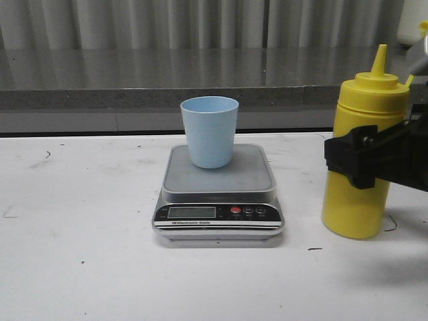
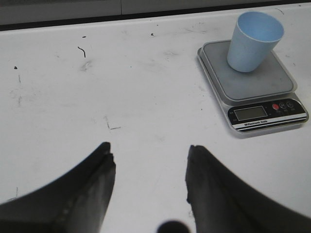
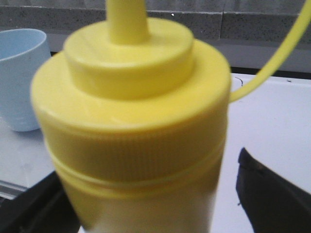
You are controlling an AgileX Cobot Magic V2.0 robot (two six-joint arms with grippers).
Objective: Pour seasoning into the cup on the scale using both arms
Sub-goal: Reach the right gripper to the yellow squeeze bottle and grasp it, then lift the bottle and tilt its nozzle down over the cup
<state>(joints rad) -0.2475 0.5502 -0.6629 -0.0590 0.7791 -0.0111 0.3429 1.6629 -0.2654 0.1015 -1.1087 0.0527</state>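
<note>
The yellow seasoning bottle (image 1: 364, 120) stands upright on the white table, right of the scale (image 1: 254, 177). The pale blue cup (image 1: 209, 130) stands upright on the scale's grey platform. My right gripper (image 1: 354, 160) comes in from the right at the bottle's mid-height. In the right wrist view the bottle (image 3: 131, 121) fills the space between the fingers of the right gripper (image 3: 150, 204), with a gap of table showing beside one finger (image 3: 272, 194), so it is open. My left gripper (image 2: 148, 155) is open and empty over bare table, with the cup (image 2: 253, 41) and scale (image 2: 262, 85) ahead of it.
The bottle's thin cap strap (image 3: 277, 58) arcs away from its lid. A grey counter ledge (image 1: 200, 73) runs along the back of the table. A white object (image 1: 411, 23) stands at the far right on it. The table (image 1: 80, 221) has small dark marks.
</note>
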